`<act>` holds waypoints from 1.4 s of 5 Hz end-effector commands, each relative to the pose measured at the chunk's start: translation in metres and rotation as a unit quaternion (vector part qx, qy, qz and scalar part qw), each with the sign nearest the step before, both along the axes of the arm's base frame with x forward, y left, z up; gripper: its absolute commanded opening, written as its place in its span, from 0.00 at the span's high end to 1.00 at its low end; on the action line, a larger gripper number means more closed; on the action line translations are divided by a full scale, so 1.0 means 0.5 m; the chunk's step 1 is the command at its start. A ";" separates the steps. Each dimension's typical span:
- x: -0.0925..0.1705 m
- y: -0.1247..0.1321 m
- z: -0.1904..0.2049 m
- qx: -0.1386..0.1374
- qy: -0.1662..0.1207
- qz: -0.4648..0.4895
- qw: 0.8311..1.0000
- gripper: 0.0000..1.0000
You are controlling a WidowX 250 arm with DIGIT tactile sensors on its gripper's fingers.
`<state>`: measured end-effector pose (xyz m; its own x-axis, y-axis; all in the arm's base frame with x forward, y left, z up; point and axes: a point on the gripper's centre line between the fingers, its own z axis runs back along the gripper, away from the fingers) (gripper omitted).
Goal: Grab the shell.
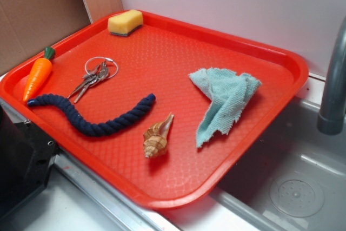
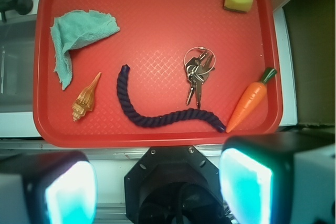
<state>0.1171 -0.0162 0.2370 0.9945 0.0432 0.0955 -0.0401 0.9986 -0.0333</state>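
The shell (image 1: 157, 138) is a tan and brown banded spiral with a pale pointed tip. It lies on the red tray (image 1: 178, 187) near the front edge, between the rope and the cloth. In the wrist view the shell (image 2: 86, 99) sits at the tray's lower left. My gripper (image 2: 157, 187) is open and empty, its two fingers wide apart at the bottom of the wrist view, high above and behind the tray's near edge. The gripper does not show in the exterior view.
On the tray lie a dark blue rope (image 1: 89, 116), a bunch of keys (image 1: 96, 75), a toy carrot (image 1: 37, 75), a yellow sponge (image 1: 125, 22) and a teal cloth (image 1: 224, 100). A grey sink (image 1: 294, 179) with a faucet pipe (image 1: 334, 82) is to the right.
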 end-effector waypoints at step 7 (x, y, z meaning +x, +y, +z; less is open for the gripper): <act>0.096 -0.185 -0.226 -0.076 0.007 0.284 0.956 0.00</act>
